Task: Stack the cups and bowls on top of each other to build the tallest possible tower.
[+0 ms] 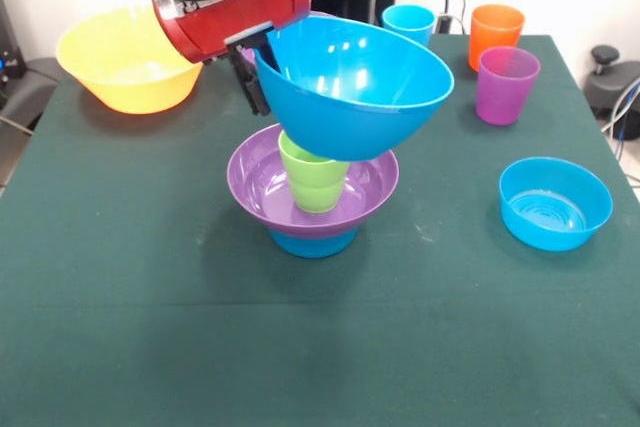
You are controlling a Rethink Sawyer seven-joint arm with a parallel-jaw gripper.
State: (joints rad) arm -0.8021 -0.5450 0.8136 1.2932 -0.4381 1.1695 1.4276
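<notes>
We see the gripper [255, 72] pinching the large blue bowl's [350, 82] rim – tilted over the lime green cup [313, 180] in the tower [312, 197], hiding the cup's mouth.

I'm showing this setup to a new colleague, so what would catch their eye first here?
First, the large blue bowl, held tilted by the gripper at its rim, above the tower at the table's middle. There a lime green cup stands in a wide purple bowl on a small blue bowl. The yellow bowl glows at the far corner, picture left.
</notes>
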